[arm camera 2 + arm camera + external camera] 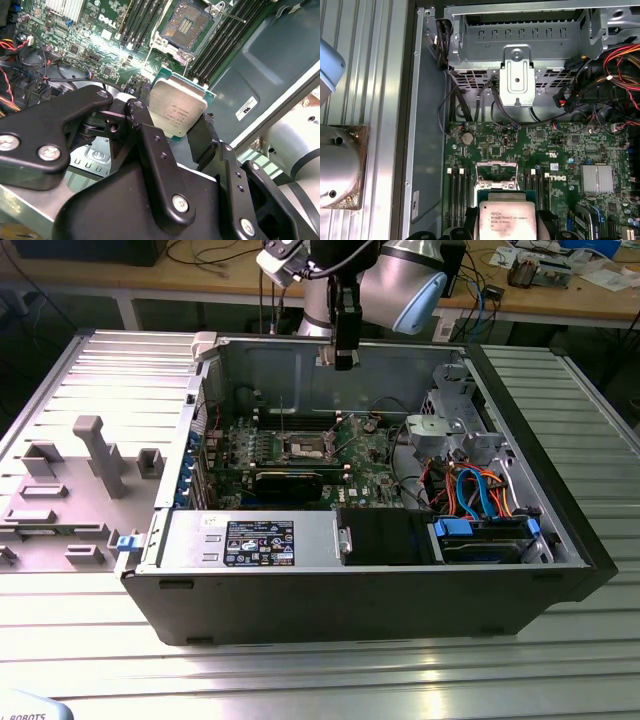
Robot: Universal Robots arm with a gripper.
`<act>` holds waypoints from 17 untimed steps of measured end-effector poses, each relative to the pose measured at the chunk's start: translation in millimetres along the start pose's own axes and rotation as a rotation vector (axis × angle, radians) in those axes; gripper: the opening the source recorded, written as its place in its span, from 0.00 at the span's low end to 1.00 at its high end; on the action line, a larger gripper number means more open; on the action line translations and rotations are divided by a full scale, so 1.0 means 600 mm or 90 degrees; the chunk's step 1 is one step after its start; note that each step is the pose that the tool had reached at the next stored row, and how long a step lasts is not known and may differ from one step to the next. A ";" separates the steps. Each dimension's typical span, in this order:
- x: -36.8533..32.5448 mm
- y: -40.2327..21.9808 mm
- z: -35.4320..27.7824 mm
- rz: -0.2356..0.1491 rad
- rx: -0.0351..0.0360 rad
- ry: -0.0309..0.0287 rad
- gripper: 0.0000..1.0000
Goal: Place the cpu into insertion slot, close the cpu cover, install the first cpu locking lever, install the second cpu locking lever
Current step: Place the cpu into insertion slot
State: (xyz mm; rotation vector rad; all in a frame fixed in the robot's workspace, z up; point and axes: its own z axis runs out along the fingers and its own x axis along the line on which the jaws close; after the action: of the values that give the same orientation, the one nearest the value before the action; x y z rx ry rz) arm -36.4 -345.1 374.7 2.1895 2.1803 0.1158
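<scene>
- Ribbed metal table (pixel 560 660) carries an open computer case (pixel 350 605), and the motherboard (pixel 370 465) lies on the case floor.
- The gripper (pixel 345 358) hangs over the case near its far wall in the exterior view. It is clamped on the cpu (pixel 178 107) by two opposite edges, probably to keep the underside free.
- The insertion slot (pixel 189 23) sits uncovered near the middle of the motherboard, apart from the chip.

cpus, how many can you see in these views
1. The cpu is held in the gripper, in the air and apart from the empty slot. Others may be hidden inside the case.
</scene>
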 end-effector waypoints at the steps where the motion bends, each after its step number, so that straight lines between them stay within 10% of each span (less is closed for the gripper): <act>1: 0.000 0.000 0.000 0.005 -0.0001 -0.0004 0.54; 17: 0.000 0.000 0.000 0.026 -0.0004 -0.0024 0.54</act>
State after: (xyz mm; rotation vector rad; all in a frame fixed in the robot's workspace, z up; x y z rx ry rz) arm -36.6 -345.1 374.7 2.2330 2.1336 0.1140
